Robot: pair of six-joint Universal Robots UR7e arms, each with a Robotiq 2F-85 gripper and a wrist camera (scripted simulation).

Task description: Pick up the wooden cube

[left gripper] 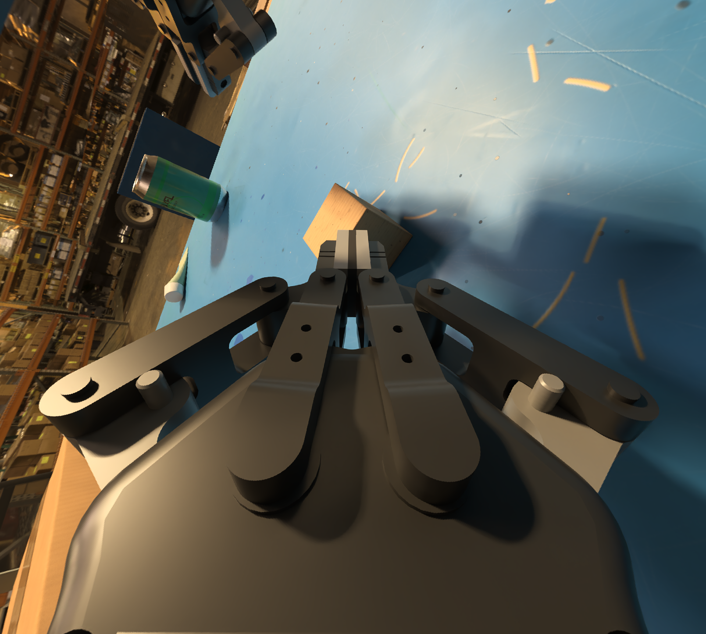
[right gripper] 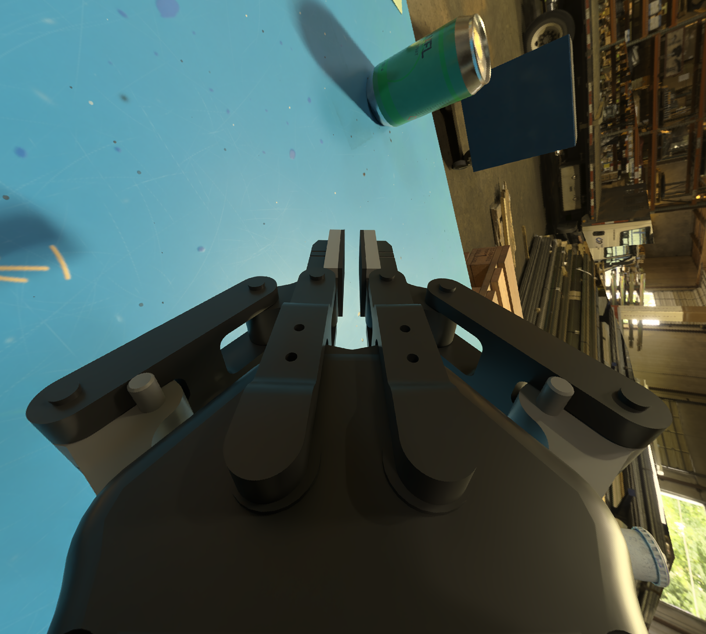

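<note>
— Where do we find the pale wooden cube (left gripper: pixel 345 220)?

— On the scratched blue tabletop (left gripper: pixel 420 80), resting flat, directly beyond the tips of the left gripper (left gripper: pixel 352 249). In the left wrist view the fingertips overlap its near side; we cannot tell whether they touch it.

— And that gripper's condition?

— We note its grey pads (left gripper: pixel 344 249) pressed together, nothing between them.

— The right gripper (right gripper: pixel 352 249)?

— Its pads (right gripper: pixel 334 249) stand a narrow slit apart, holding nothing, over bare blue surface. The cube does not appear in the right wrist view.

— Other items?

— A green metal drinks can (left gripper: pixel 179 187) stands upright near the table's edge, well apart from the cube. A pale tube with a white cap (left gripper: pixel 177 281) lies by the same edge, nearer the left gripper.
</note>
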